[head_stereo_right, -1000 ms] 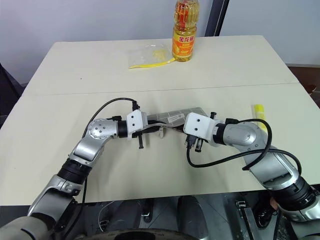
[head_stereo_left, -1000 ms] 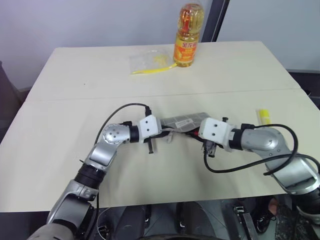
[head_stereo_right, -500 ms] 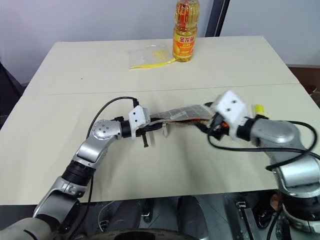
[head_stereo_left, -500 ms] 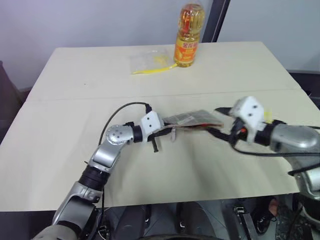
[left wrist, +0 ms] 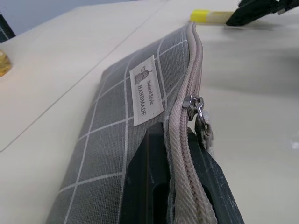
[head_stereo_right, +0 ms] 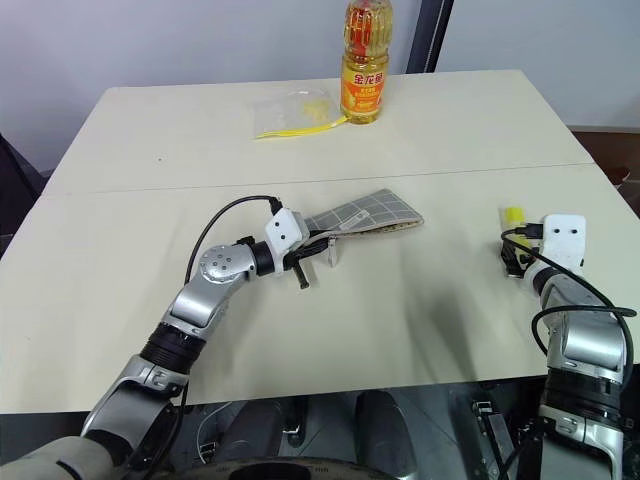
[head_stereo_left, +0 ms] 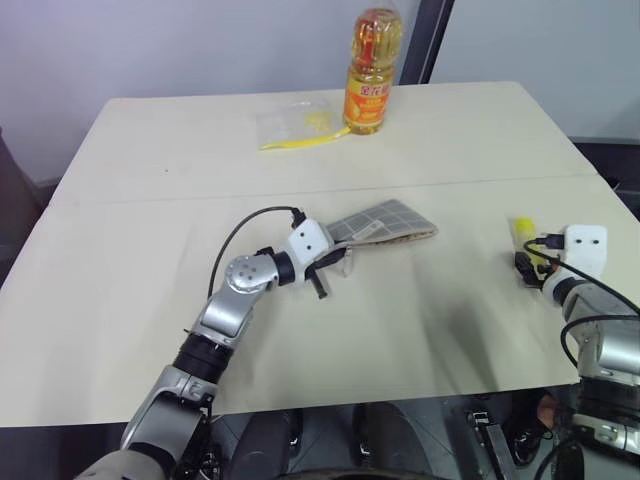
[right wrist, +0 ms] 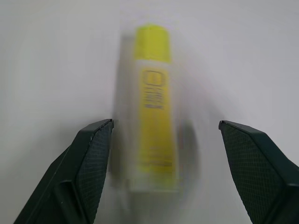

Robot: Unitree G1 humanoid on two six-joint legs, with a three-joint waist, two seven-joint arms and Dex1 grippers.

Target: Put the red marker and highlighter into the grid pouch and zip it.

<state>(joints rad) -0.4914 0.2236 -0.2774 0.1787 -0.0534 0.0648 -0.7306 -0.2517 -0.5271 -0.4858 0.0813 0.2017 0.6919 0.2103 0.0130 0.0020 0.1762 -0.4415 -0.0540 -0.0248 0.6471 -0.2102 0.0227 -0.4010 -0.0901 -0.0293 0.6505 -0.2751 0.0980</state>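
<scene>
The grey grid pouch (head_stereo_left: 385, 222) is held up at mid-table, its white label (left wrist: 145, 91) and silver zipper pull (left wrist: 196, 103) close in the left wrist view. My left gripper (left wrist: 173, 140) is shut on the pouch's zipper edge at its near-left end (head_stereo_left: 325, 262). The yellow highlighter (head_stereo_left: 524, 231) lies at the table's right side. My right gripper (right wrist: 166, 122) is open just short of it, one finger on each side of its near end (head_stereo_right: 512, 258). The red marker is hidden.
An oil bottle (head_stereo_left: 368, 75) stands at the table's far edge, with a clear plastic bag (head_stereo_left: 298, 122) of yellow contents to its left. The table's right edge (head_stereo_left: 615, 195) runs close beyond the highlighter.
My right gripper left the pouch's right end, swung far right to the highlighter and opened. The pouch settled flatter. My left gripper kept its hold on the pouch.
</scene>
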